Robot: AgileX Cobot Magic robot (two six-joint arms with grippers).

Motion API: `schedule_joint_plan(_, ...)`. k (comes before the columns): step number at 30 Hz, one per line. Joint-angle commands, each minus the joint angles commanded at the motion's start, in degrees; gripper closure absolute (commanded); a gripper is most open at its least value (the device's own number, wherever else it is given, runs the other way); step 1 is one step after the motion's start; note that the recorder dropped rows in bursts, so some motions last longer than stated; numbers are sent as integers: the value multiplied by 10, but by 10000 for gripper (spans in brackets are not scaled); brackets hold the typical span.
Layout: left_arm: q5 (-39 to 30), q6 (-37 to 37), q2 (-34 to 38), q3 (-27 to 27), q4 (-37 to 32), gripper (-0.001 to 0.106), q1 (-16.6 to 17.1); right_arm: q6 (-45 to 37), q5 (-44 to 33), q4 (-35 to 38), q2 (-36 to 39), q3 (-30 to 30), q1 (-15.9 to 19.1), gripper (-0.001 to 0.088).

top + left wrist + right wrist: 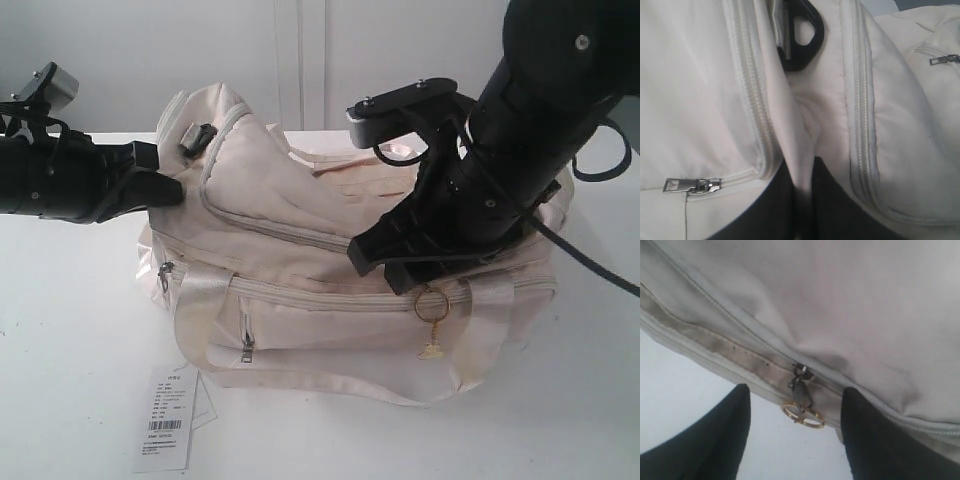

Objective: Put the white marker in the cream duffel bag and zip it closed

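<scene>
Beside cream duffel bag [300,250], exterior alone shows tag [165,430].

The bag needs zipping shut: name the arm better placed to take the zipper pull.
Right. Its fingers straddle the zipper pull and gold ring, apart. The left fingers pinch fabric at the other end of the cream duffel bag.

You're looking at a soft cream fabric duffel bag [300,240], plain all over with no print, and its glossy cream strap handles [198,300] match it. The round gold ring charm [432,303] shines yellow. The small silver metal zipper pull [690,186] is pale grey. The white paper tag [168,430] carries black print and barcode stripes. The flat white tabletop [70,330] has no pattern, and the black robot arms [540,110] are one solid colour.
</scene>
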State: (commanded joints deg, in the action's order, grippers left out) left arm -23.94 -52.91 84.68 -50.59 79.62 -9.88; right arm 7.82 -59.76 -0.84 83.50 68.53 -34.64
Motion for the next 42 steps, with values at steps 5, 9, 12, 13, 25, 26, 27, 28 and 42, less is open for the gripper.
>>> schedule_joint_plan(5,0,0,0,0,0,1053,0,14,4,8,-40,5,0,362)
schedule_joint_plan(9,0,0,0,0,0,1053,0,14,-2,33,-42,3,-2,366)
schedule_joint_plan(12,0,0,0,0,0,1053,0,13,-1,49,-33,-6,-2,386)
schedule_joint_plan(13,0,0,0,0,0,1053,0,13,2,46,-32,-10,-2,392)
schedule_joint_plan(25,-1,0,0,0,0,1053,0,15,37,22,-3,-27,-2,396)
schedule_joint_plan(26,-1,0,0,0,0,1053,0,15,37,22,1,-27,-2,396)
schedule_joint_plan(27,-1,0,0,0,0,1053,0,15,37,20,5,-28,-2,396)
schedule_joint_plan(28,-1,0,0,0,0,1053,0,15,40,14,9,-28,-2,396)
schedule_joint_plan(42,-1,0,0,0,0,1053,0,30,62,-24,29,-28,-2,602)
